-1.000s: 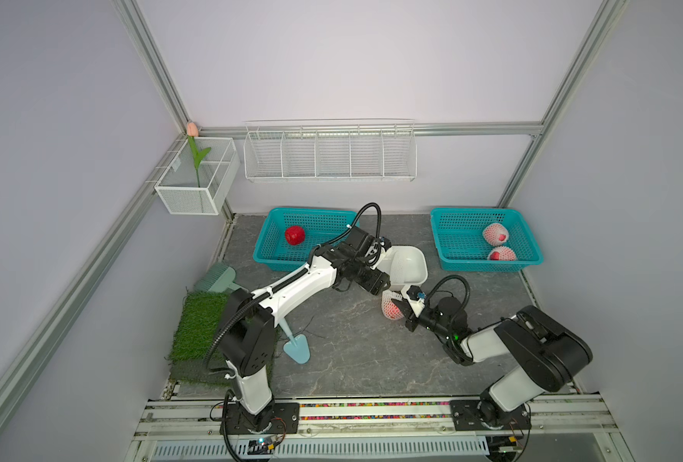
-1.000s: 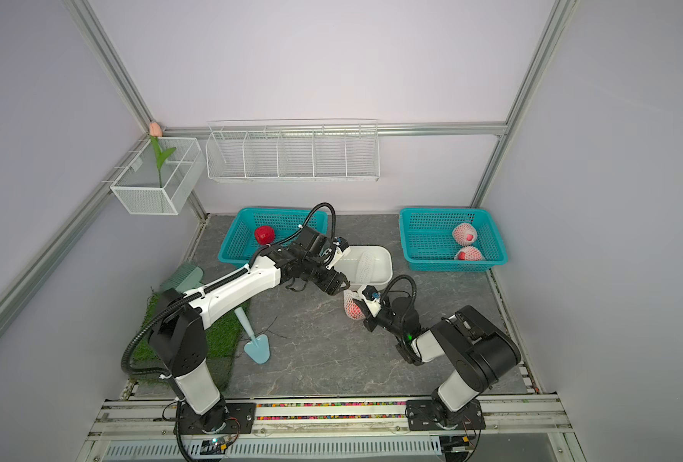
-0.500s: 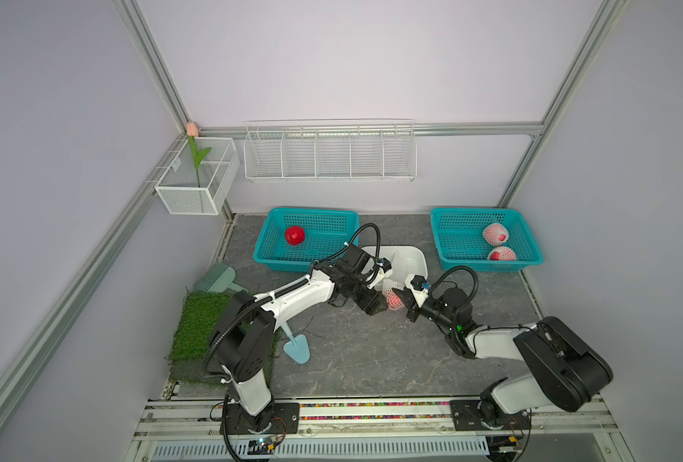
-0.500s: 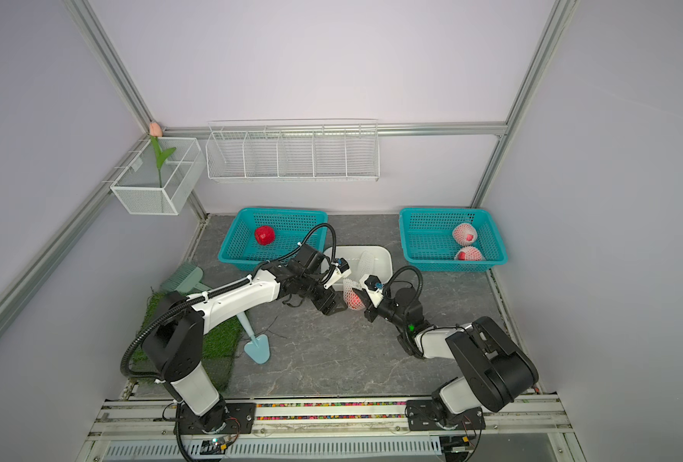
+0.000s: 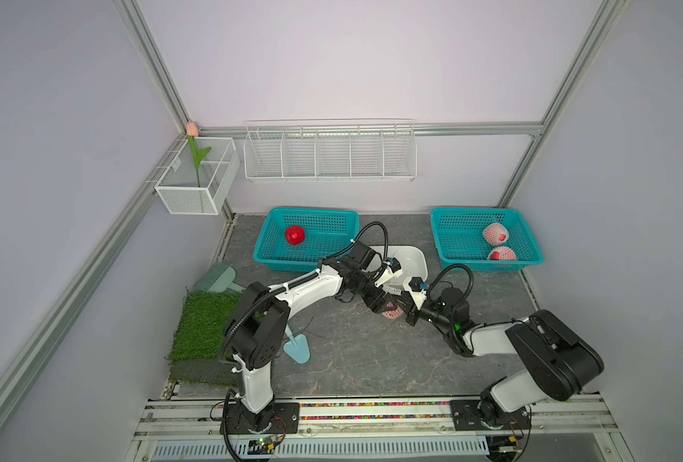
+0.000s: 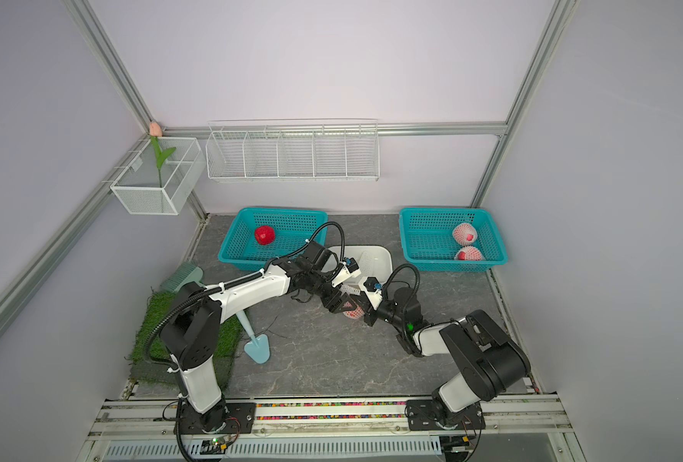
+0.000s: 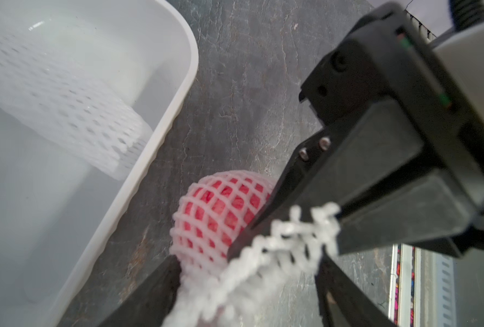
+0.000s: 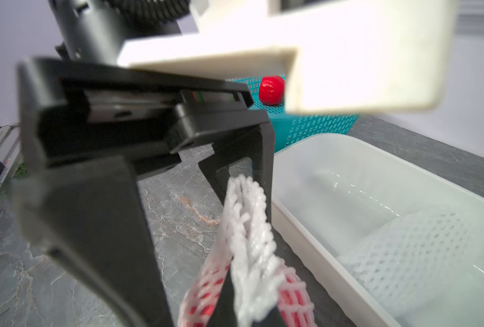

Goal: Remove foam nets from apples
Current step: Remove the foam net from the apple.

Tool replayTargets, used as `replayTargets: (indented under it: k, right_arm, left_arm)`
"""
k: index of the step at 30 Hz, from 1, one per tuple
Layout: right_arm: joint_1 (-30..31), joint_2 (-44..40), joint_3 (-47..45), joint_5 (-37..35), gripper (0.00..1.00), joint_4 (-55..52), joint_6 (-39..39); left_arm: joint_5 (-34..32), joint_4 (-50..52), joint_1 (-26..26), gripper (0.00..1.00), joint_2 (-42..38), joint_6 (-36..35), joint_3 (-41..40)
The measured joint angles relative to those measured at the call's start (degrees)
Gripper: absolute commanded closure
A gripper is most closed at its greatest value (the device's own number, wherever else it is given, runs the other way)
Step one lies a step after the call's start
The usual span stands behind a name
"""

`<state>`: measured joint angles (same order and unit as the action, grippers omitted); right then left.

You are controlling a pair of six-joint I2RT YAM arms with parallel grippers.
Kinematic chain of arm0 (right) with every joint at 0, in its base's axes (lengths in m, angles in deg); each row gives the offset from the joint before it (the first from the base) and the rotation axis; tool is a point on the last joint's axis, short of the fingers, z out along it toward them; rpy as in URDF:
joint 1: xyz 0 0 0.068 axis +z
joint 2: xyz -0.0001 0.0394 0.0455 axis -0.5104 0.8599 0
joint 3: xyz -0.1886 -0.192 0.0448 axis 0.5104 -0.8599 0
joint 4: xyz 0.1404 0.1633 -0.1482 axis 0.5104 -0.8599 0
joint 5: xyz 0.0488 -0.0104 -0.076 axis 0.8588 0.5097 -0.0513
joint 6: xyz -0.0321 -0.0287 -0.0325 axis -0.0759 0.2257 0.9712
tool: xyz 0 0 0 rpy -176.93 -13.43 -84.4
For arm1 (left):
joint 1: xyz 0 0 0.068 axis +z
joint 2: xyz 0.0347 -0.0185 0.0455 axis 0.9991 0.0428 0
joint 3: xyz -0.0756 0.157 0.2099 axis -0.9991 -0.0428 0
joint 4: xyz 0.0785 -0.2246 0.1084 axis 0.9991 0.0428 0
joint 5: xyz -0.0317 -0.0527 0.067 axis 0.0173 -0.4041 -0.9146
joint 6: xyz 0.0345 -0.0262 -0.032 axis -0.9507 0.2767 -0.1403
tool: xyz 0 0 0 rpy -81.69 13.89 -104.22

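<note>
A red apple in a white foam net [image 5: 390, 315] [image 6: 352, 313] lies on the grey table in front of the white bin. My right gripper [image 5: 403, 310] [image 8: 246, 308] is shut on the net's bunched loose end [image 7: 291, 235] [image 8: 246, 226]. My left gripper [image 5: 383, 307] [image 7: 243, 297] stands open, its fingers [image 7: 153, 286] straddling the netted apple [image 7: 218, 212]. A bare deep red apple [image 5: 295, 234] [image 8: 271, 90] sits in the left teal basket [image 5: 275, 262]. Two netted apples [image 5: 495, 233] [image 5: 501, 254] lie in the right teal basket [image 5: 443, 240].
The white bin [image 5: 421, 262] [image 7: 161, 136] right behind the grippers holds an empty foam net [image 7: 65, 107] [image 8: 405, 254]. A turf mat [image 5: 207, 324], a blue trowel [image 5: 296, 352] and a green brush [image 5: 217, 278] lie at the left. Wire racks [image 5: 329, 154] hang on the back wall.
My left gripper has come down from beside the bin to straddle the netted apple. The right arm has barely moved, still pinching the net's end.
</note>
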<state>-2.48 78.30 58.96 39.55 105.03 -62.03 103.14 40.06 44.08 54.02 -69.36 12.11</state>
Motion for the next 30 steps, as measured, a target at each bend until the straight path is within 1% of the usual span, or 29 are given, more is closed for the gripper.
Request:
replayTargets:
  k: [4,5,10,13,15,16,18,20,21,22,23,24,26,28,30]
  right_arm:
    - [-0.20,0.35,0.00,0.59,0.94,0.59,-0.52]
    - [-0.39,0.59,0.00,0.72,0.94,1.03,-0.90]
    - [-0.81,1.22,0.00,1.40,0.93,2.14,-1.99]
    - [-0.85,1.55,0.00,1.86,0.90,2.75,-2.40]
    - [-0.87,1.75,0.09,1.79,0.85,2.73,-2.58]
    - [-1.03,1.86,0.22,1.79,0.82,2.69,-2.69]
    - [-1.25,1.92,0.44,1.62,0.71,2.62,-2.93]
    - [-1.53,1.95,0.79,1.16,0.63,2.32,-2.89]
    - [-1.64,1.90,0.90,0.87,0.56,2.16,-2.95]
    - [-1.84,1.81,0.96,0.55,0.46,1.77,-3.06]
    - [-2.14,1.64,1.03,0.24,0.39,1.22,-3.15]
    - [-2.47,1.33,1.14,0.02,0.35,0.48,-3.34]
    - [-3.39,-0.15,1.51,-0.17,0.21,-2.43,-3.54]
    - [-4.35,-2.21,1.68,0.44,0.15,-5.05,-3.98]
    - [-5.14,-4.46,1.66,1.60,0.12,-7.48,-4.02]
  left_arm:
    - [0.33,0.74,0.00,0.26,0.24,-0.63,0.13]
    - [0.33,0.59,0.00,0.27,0.24,-0.66,0.13]
    - [0.33,0.17,0.04,0.48,0.31,-0.81,0.31]
    - [0.66,0.68,0.15,0.58,0.94,-1.16,1.40]
    - [0.98,0.79,0.20,0.67,1.51,-1.31,1.99]
    - [1.14,0.98,0.22,0.71,1.68,-1.36,2.05]
    - [1.38,1.16,0.22,0.76,1.88,-1.38,2.08]
    - [1.68,1.55,0.22,0.80,1.97,-1.36,2.08]
    - [1.68,1.66,0.22,0.82,1.97,-1.33,2.08]
    - [1.66,1.97,0.22,0.84,1.99,-1.27,2.08]
    - [1.62,2.58,0.22,0.85,1.99,-1.29,2.08]
    - [1.53,2.69,0.22,0.86,1.99,-1.27,2.05]
    - [1.16,2.71,0.22,0.88,2.01,-1.22,1.99]
    - [0.39,1.99,0.22,0.90,1.99,-1.18,1.84]
    - [-0.68,0.55,0.22,0.91,1.84,-1.18,1.40]
